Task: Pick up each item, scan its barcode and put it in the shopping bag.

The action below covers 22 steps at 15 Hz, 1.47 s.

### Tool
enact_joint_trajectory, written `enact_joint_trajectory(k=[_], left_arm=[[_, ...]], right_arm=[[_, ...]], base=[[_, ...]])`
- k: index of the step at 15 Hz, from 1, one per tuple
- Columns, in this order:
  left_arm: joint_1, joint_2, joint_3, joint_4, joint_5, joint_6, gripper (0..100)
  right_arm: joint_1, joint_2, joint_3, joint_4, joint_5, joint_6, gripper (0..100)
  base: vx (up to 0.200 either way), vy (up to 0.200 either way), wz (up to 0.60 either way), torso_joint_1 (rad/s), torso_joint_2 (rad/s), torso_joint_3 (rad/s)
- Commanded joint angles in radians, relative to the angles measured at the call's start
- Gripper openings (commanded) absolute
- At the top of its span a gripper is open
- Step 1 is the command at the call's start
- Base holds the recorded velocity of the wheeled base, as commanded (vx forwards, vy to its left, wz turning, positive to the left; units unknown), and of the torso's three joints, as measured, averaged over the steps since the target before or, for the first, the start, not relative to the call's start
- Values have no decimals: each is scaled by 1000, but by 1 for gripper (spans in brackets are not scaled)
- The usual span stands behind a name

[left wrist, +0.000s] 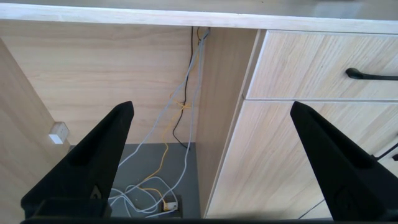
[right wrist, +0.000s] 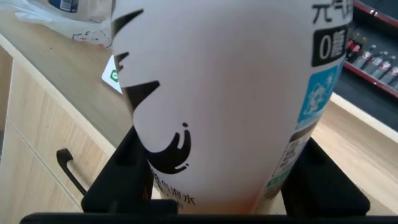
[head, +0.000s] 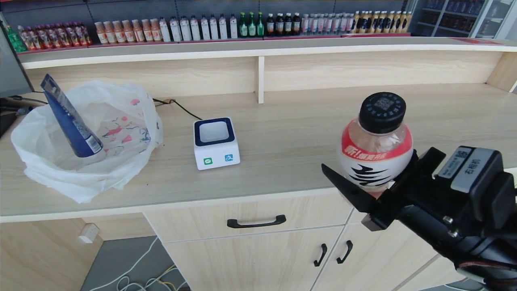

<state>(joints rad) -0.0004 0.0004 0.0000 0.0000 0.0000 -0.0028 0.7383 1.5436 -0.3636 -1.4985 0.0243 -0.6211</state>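
Counter (head: 307,133): pale wood, matt, fine grain lines.
Bag (head: 133,133): thin white plastic, crinkly, a bit see-through.
Tube (head: 70,121): blue plastic, shiny.
Scanner (head: 216,143): white plastic, smooth, glassy top.
Bottle (head: 375,155): clear plastic, glossy wrap label.
Cap (head: 382,112): black plastic, ridged edge.
Right gripper (head: 377,163): black plastic, matt.
Drawer handle (head: 256,222): black, smooth, slight shine.

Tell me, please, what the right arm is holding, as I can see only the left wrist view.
Observer: The right gripper is shut on a white bottle with a black cap, held upright at the counter's front edge.
Operator: Thank you. Is anything in the bag yet?
Observer: Yes, a blue tube stands tilted in the white bag, which sits on the counter to the robot's left of the scanner.
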Motion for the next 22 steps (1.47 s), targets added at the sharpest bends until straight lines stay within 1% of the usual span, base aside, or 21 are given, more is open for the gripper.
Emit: enact_joint_trajectory(k=[1,2,4,5,6,7,8,11,14,17,19,22], left_arm=[[0,0,0,0,0,0,100],[0,0,0,0,0,0,100],[0,0,0,0,0,0,100],[0,0,0,0,0,0,100],[0,0,0,0,0,0,100],[-1,0,0,0,0,0,100],[0,0,0,0,0,0,100],[-1,0,0,0,0,0,100],[-1,0,0,0,0,0,100],[0,0,0,0,0,0,100],[-1,0,0,0,0,0,100],[0,0,0,0,0,0,100]], right_arm=[[21,6,9,0,0,-37,0],[47,6,17,0,0,-134,0],[78,6,17,0,2,-235,0],[84,6,17,0,2,-264,0],[84,6,17,-2,9,-322,0],[84,6,17,-2,11,-328,0],[87,9,12,-2,59,-424,0],[133,50,9,-19,143,-597,0],[138,82,15,-69,203,-672,0],[136,90,-6,-72,269,-766,0],[136,89,-31,-72,313,-804,0],[136,75,-52,-72,339,-870,0]], base=[[0,0,0,0,0,0],[0,0,0,0,0,0],[0,0,0,0,0,0],[0,0,0,0,0,0],[0,0,0,0,0,0],[0,0,0,0,0,0],[0,0,0,0,0,0],[0,0,0,0,0,0],[0,0,0,0,0,0],[0,0,0,0,0,0],[0,0,0,0,0,0],[0,0,0,0,0,0]])
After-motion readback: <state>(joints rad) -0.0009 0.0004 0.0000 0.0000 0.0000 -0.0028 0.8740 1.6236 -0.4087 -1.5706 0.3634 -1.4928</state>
